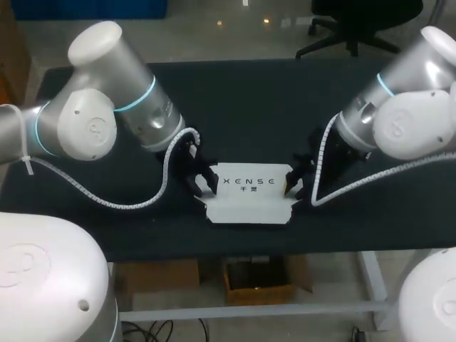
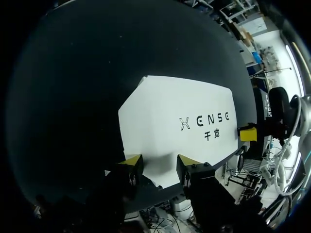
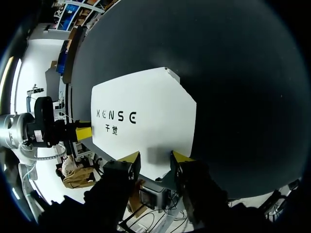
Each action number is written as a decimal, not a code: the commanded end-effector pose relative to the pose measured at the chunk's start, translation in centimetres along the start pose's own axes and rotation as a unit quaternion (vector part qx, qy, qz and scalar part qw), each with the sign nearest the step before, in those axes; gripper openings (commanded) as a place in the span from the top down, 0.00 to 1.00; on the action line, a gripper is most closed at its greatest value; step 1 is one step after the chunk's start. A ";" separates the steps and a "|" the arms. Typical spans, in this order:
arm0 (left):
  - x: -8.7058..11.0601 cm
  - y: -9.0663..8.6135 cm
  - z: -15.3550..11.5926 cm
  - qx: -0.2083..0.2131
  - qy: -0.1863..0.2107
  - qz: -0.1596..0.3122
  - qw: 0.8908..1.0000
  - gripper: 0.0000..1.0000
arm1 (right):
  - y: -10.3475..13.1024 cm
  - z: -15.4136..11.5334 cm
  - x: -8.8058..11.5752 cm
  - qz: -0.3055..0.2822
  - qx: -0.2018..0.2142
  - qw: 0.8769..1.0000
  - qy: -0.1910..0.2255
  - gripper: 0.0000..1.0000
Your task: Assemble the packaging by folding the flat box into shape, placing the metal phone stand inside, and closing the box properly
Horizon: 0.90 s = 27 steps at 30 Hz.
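A white box with dark lettering on its top panel lies at the table's middle, a flap with small ears spread out at its front. My left gripper is at the box's left end, open, its yellow tips resting on the near edge of the box with white card showing between them. My right gripper is at the right end, likewise open, its tips on that end of the box and card in the gap. No metal phone stand is in sight.
The dark table top stretches bare behind the box and to both sides. Its front edge runs close below the box's flap. Spiral cable loops hang from both wrists, left and right.
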<state>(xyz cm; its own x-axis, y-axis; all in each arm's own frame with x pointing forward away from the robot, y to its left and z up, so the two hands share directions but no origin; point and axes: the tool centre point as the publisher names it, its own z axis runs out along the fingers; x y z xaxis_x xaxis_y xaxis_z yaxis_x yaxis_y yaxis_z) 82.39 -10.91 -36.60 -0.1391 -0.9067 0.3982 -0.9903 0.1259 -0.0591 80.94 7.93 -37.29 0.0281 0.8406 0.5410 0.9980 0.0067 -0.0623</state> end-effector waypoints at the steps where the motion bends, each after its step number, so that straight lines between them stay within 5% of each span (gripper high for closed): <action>1: -0.1 -0.1 0.4 0.001 0.002 -0.002 1.000 0.55 | -0.2 0.2 -0.5 0.005 -0.006 1.000 0.005 0.62; 27: 0.1 -0.1 0.7 -0.001 0.021 -0.011 1.000 0.60 | 0.4 1.0 -0.5 0.038 -0.036 0.998 0.032 0.62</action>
<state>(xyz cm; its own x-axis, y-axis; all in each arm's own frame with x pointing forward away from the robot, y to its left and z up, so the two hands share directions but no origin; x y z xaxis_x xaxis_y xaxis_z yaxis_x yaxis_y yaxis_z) 82.39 -11.12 -36.97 -0.1205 -0.8911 0.4376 -0.9927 0.1103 -0.0486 81.19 7.99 -38.10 0.1064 0.8031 0.5863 0.9941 -0.0981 -0.0461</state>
